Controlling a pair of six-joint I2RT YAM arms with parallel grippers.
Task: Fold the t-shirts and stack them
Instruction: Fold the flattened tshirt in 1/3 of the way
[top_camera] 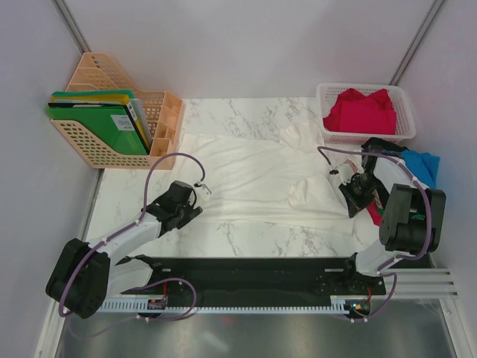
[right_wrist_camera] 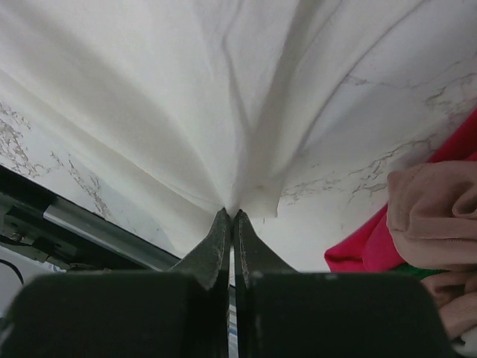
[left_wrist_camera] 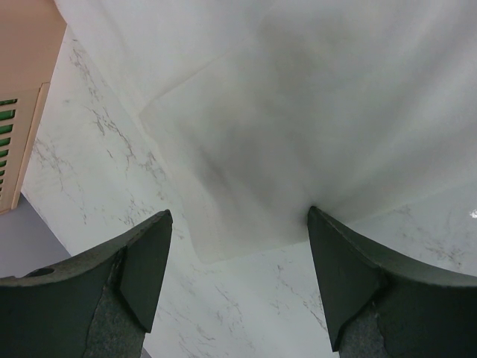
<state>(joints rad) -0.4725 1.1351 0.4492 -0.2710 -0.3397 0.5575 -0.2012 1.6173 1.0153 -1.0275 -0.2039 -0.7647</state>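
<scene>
A large white t-shirt (top_camera: 253,168) lies spread across the marble table. My right gripper (top_camera: 350,195) is shut on the shirt's right edge, and the cloth (right_wrist_camera: 223,104) fans out in taut folds from the pinched tips (right_wrist_camera: 231,214). My left gripper (top_camera: 195,203) hovers open over the shirt's near left corner (left_wrist_camera: 246,149), with nothing between its fingers (left_wrist_camera: 145,272). A red t-shirt (top_camera: 361,110) fills the basket. By the right arm lie a blue t-shirt (top_camera: 422,165), more red cloth (right_wrist_camera: 365,250) and a beige t-shirt (right_wrist_camera: 436,205).
A peach rack (top_camera: 160,127) with green folders (top_camera: 100,127) stands at the back left. The white mesh basket (top_camera: 406,112) sits at the back right. Bare marble (left_wrist_camera: 246,298) shows under the left gripper. A black rail (top_camera: 253,272) runs along the near edge.
</scene>
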